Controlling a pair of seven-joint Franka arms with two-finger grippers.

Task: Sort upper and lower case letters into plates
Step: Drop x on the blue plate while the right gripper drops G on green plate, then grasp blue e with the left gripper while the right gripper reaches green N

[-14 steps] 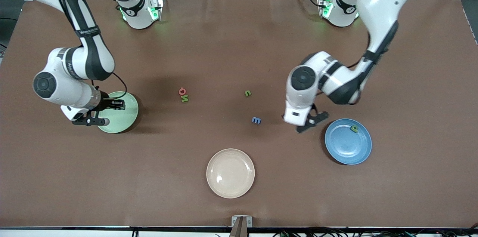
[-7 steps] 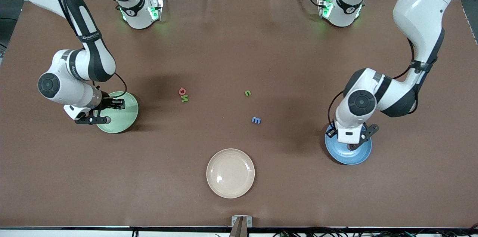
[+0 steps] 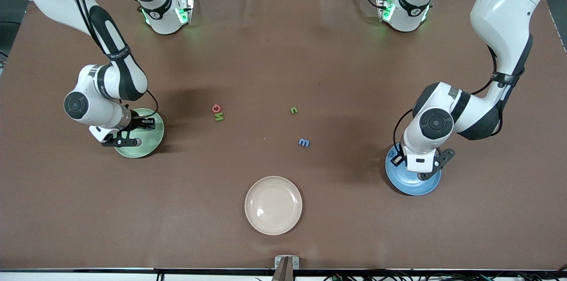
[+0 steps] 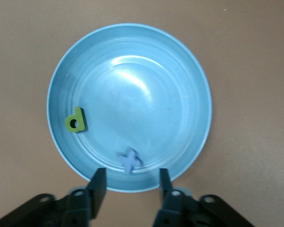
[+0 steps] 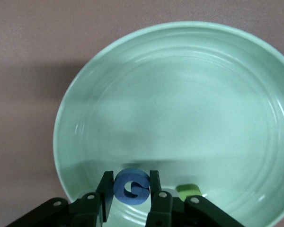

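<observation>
The light green plate (image 3: pixel 150 142) lies toward the right arm's end of the table. My right gripper (image 3: pixel 133 134) is low over it, shut on a blue letter G (image 5: pixel 131 187). A green letter (image 5: pixel 188 190) lies in this plate (image 5: pixel 180 109) beside the gripper (image 5: pixel 131 189). The blue plate (image 3: pixel 398 181) lies toward the left arm's end. My left gripper (image 3: pixel 418 168) hangs over it, open and empty (image 4: pixel 131 182). In this plate (image 4: pixel 132 85) lie a green letter d (image 4: pixel 75 120) and a pale blue letter (image 4: pixel 129 161), which looks blurred.
Loose letters lie mid-table: a red one (image 3: pixel 215 107) beside a green N (image 3: pixel 219 116), a small green one (image 3: pixel 293 110) and a blue one (image 3: pixel 304 142). A cream-beige plate (image 3: pixel 273 205) lies nearer to the front camera, at the middle.
My left arm swung from the table beside the blue plate to over it. My right arm shifted a little toward the table's middle, staying over the green plate.
</observation>
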